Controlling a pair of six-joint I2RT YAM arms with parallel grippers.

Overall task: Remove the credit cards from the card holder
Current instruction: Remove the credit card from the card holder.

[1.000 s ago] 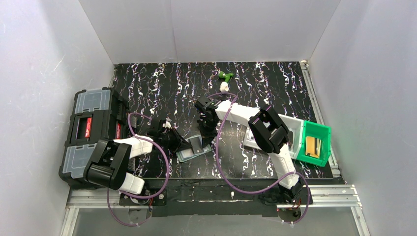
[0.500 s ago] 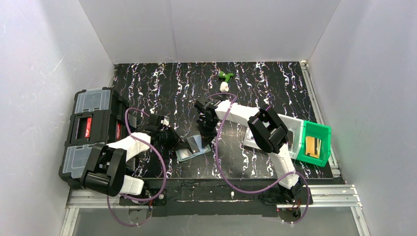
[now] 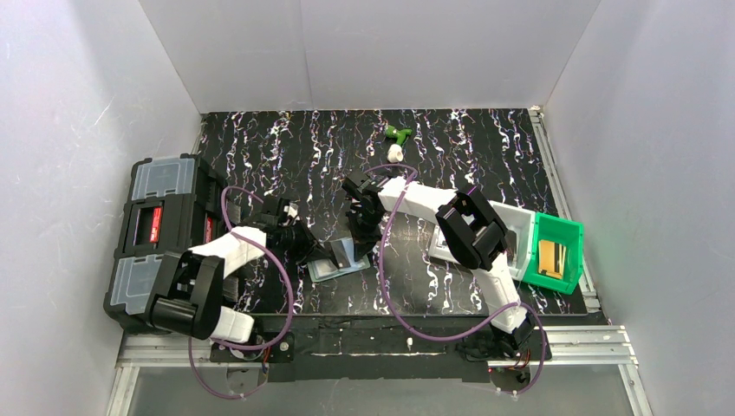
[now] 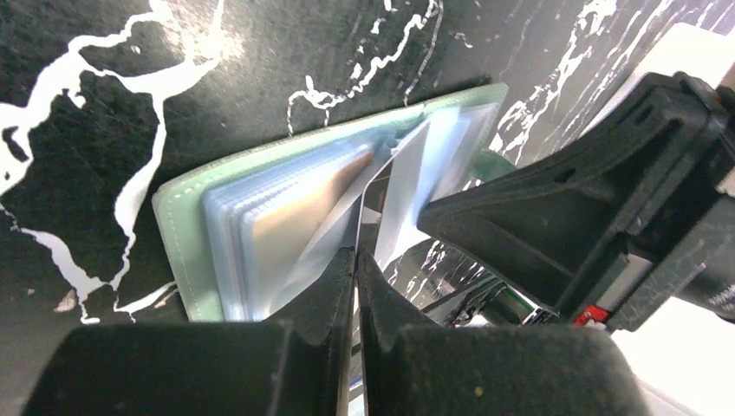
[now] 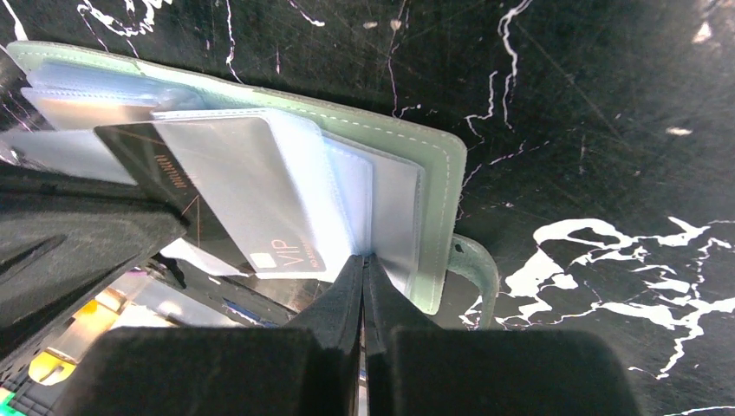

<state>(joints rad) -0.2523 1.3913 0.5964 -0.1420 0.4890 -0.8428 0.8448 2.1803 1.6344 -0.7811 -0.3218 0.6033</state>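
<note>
The card holder lies open on the black marbled table, pale green with clear sleeves. It also shows in the left wrist view and in the right wrist view, where its snap tab hangs at the edge. A dark credit card marked VIP sticks partway out of a sleeve. My left gripper is shut on that card's edge. My right gripper is shut on the clear sleeves at the holder's other side. The two grippers face each other across the holder.
A big black toolbox stands at the left edge. A white tray and a green bin stand at the right. A small green and white object lies at the back. White walls enclose the table.
My left arm has swung its wrist a little back and left, with the card still in it. The holder has shifted slightly left. The right arm has hardly moved.
</note>
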